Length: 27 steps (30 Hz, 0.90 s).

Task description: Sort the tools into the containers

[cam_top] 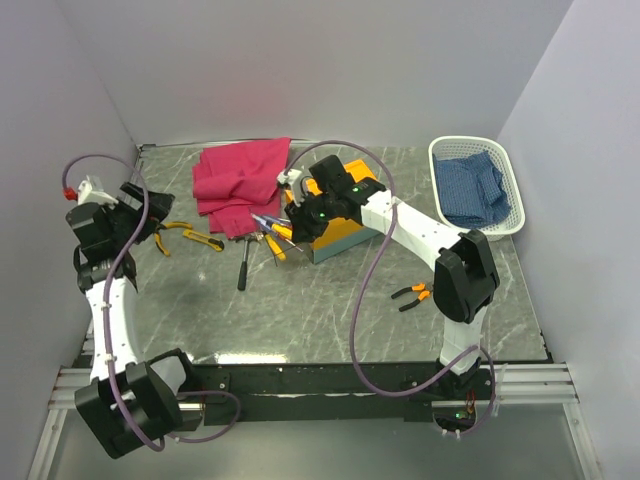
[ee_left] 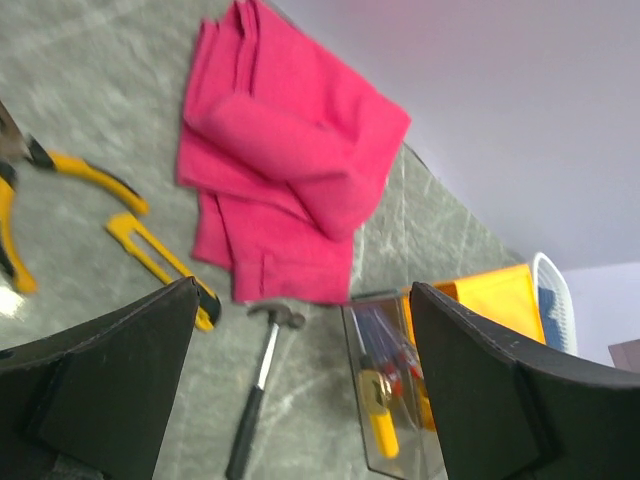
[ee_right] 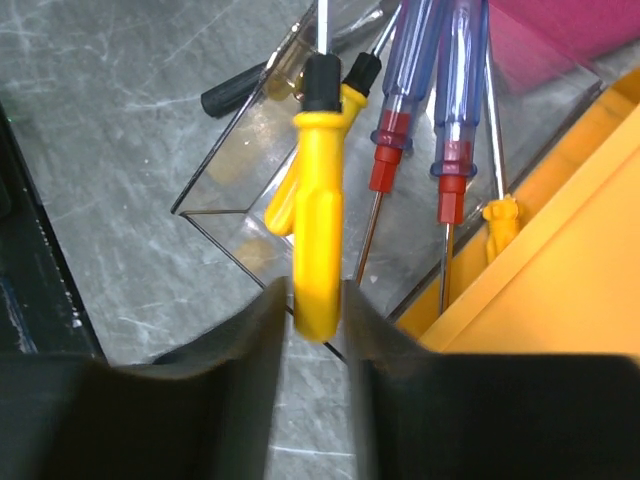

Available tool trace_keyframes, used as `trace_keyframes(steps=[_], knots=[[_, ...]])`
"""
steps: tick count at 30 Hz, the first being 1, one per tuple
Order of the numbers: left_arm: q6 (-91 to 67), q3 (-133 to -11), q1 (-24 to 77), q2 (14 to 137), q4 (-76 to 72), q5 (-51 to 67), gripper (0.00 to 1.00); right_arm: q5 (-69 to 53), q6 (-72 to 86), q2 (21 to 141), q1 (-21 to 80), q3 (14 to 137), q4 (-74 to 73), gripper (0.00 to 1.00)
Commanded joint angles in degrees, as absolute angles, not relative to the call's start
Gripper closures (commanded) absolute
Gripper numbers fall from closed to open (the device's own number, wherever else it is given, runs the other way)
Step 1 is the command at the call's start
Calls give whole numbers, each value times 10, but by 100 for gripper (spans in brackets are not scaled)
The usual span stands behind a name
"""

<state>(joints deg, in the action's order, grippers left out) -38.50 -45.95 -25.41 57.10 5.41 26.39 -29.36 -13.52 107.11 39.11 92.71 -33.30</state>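
Note:
My right gripper (ee_right: 318, 312) is shut on the handle of a yellow screwdriver (ee_right: 318, 230), held over the clear open lid (ee_right: 250, 190) of the orange-yellow toolbox (ee_right: 570, 290). Two blue, red-collared screwdrivers (ee_right: 452, 110) lie on that lid. In the top view the right gripper (cam_top: 298, 215) is at the toolbox's (cam_top: 340, 232) left end. My left gripper (ee_left: 300, 390) is open and empty, above the table at the left (cam_top: 135, 212). The yellow-black pliers (ee_left: 60, 175) lie near it, and the hammer lies farther to the right. Orange-black pliers (cam_top: 412, 293) lie near the right arm.
A magenta cloth (cam_top: 240, 175) lies at the back, behind the hammer (cam_top: 244, 265). A second yellow tool (ee_left: 160, 262) lies beside the pliers. The white lattice basket (cam_top: 445, 150) at the back right holds a blue checked cloth (cam_top: 475, 188). Grey walls enclose the table.

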Motion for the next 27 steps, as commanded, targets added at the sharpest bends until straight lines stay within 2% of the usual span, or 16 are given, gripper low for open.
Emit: trace_keyframes(steps=[1,4,5,7,8,10,11,12,14,15,21,27], knots=[[-432,-441,-232,584,49,293,9,-273,-126,1042,390,947,-330,58],[-438,-436,-196,617,47,300,19,-280,-124,1027,387,972,-331,52],[-435,-437,-183,626,45,303,28,-282,-120,1026,382,981,-341,52],[-427,-439,-137,649,40,309,38,-273,-96,1020,375,986,-331,52],[-423,-439,-121,658,28,311,54,-272,-85,1008,361,984,-309,53],[-410,-439,-76,685,19,310,78,-273,-56,1000,345,977,-286,60],[-407,-441,-63,693,10,306,97,-260,-51,998,334,976,-268,65],[-405,-440,-48,701,4,304,99,-241,-47,998,319,973,-262,77],[-403,-444,-16,727,-15,308,99,-187,-45,1004,300,968,-240,97],[-403,-446,-7,736,-27,311,99,-165,-43,1008,281,966,-235,100],[-391,-488,55,783,-31,312,99,-74,-67,1044,215,956,-201,100],[-375,-522,91,816,-27,305,99,-79,-101,1089,190,955,-220,100]])
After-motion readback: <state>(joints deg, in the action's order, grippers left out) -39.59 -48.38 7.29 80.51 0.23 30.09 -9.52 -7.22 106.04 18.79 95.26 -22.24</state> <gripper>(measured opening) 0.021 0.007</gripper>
